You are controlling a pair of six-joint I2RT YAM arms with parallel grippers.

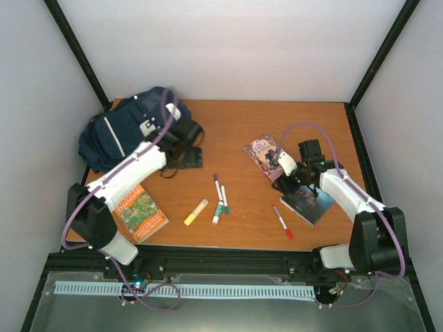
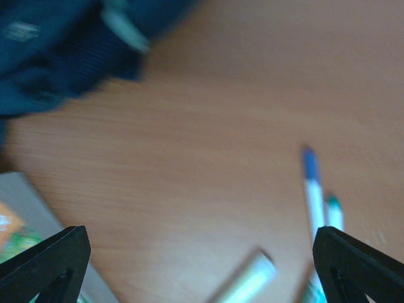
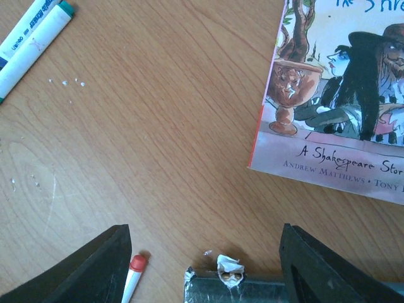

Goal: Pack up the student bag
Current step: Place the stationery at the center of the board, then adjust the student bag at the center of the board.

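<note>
The student bag (image 1: pixel 124 131), navy blue with a white patch, lies at the table's far left; its edge also shows blurred in the left wrist view (image 2: pixel 57 50). My left gripper (image 1: pixel 188 156) is open and empty just right of the bag, above bare wood (image 2: pixel 202 265). My right gripper (image 1: pixel 294 181) is open and empty, between a pink Shakespeare storybook (image 1: pixel 263 153) and a dark book (image 1: pixel 308 203). In the right wrist view the gripper (image 3: pixel 208 265) has its jaws wide apart over the dark book's torn corner (image 3: pixel 233 287), with the storybook (image 3: pixel 341 95) ahead on the right.
An orange book (image 1: pixel 140 211) lies near the left arm's base. A yellow highlighter (image 1: pixel 196 211), several markers (image 1: pixel 220 197) and a red-capped pen (image 1: pixel 282 222) lie mid-table. The red pen's tail end sits by my right gripper's left finger. Walls enclose the table.
</note>
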